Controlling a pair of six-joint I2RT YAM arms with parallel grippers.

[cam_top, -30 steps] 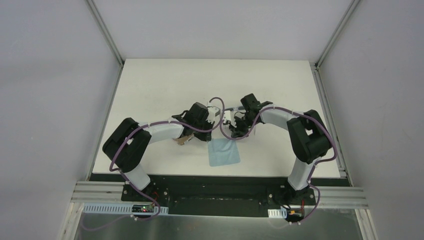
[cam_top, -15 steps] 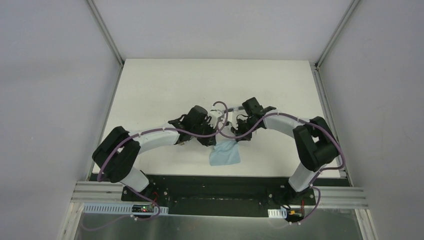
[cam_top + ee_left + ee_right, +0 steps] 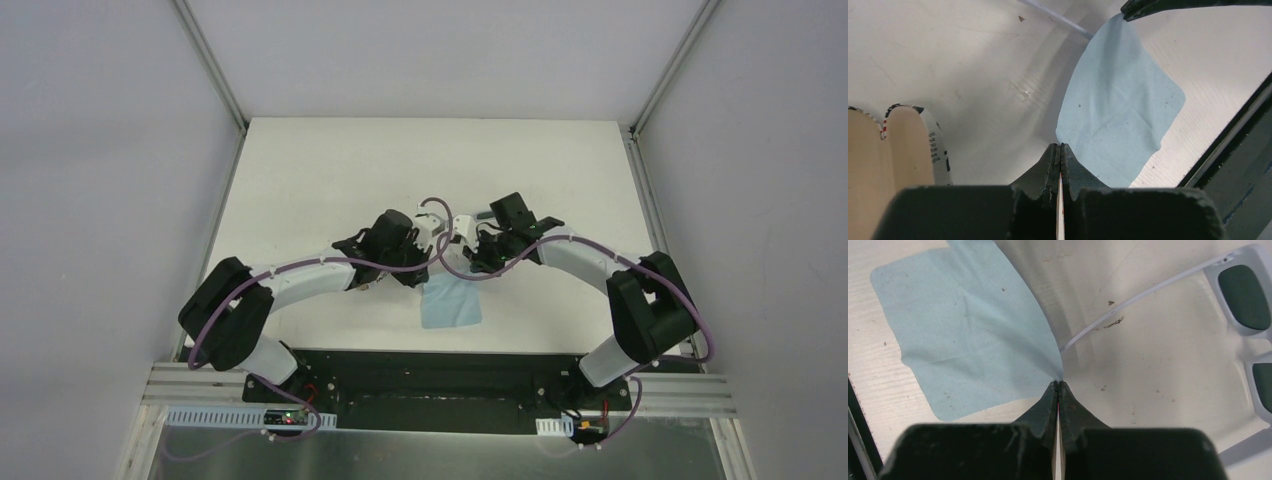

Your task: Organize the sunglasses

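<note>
Left gripper (image 3: 1060, 148) and right gripper (image 3: 1058, 386) pinch cloth (image 3: 973, 330) corners; sunglasses (image 3: 1243, 295) temple arm slants toward right gripper.

sunglasses (image 3: 1245, 300) lie behind the cloth (image 3: 968, 330); the case (image 3: 908, 145) lies left of it.

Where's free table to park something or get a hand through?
Free: the far half of the table, rail to rail, from the grippers to the far edge. Crowded: the centre, where the left gripper and right gripper meet at the cloth, with the sunglasses and case alongside.
</note>
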